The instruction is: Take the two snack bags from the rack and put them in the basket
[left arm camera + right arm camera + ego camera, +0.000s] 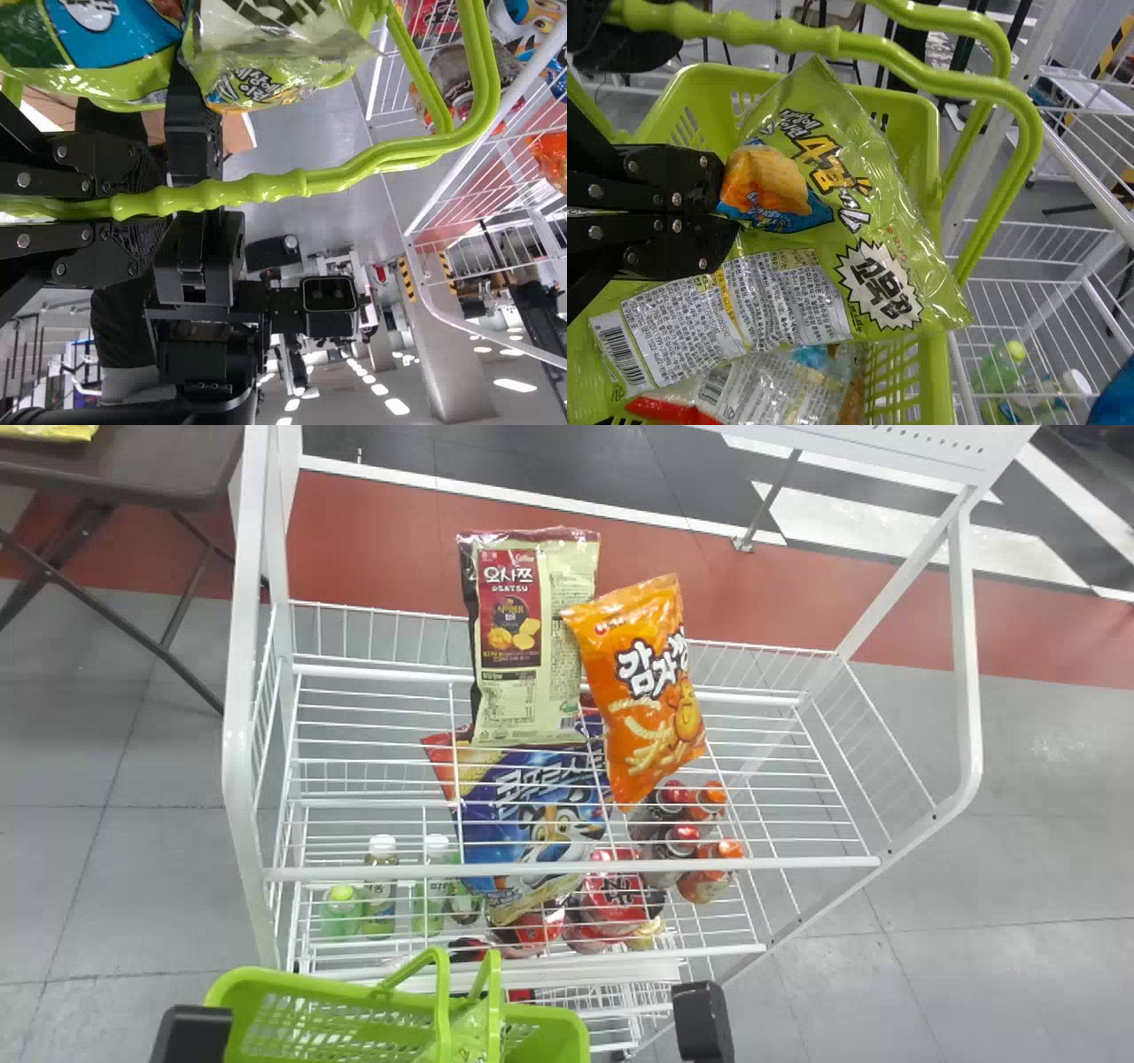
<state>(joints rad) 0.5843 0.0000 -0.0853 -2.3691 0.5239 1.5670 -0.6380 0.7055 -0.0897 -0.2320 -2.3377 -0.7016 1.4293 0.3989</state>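
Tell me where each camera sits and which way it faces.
Head view: robot's head, facing forward and down at rack and basket; left arm and right arm show at the bottom.
Left wrist view: left wrist, facing past the basket's handle; left gripper on it, right arm beyond.
Right wrist view: right wrist, facing down into the basket; right gripper pinches a green bag.
Head and right wrist views share basket and rack.

The basket [301, 980] is lime green, the rack [620, 864] white. The orange bag [633, 757] has white lettering, the cream bag [567, 646] 1 dark red panel, the green bag [877, 186] a white starburst. The floor [1019, 771] is grey with 1 red band.
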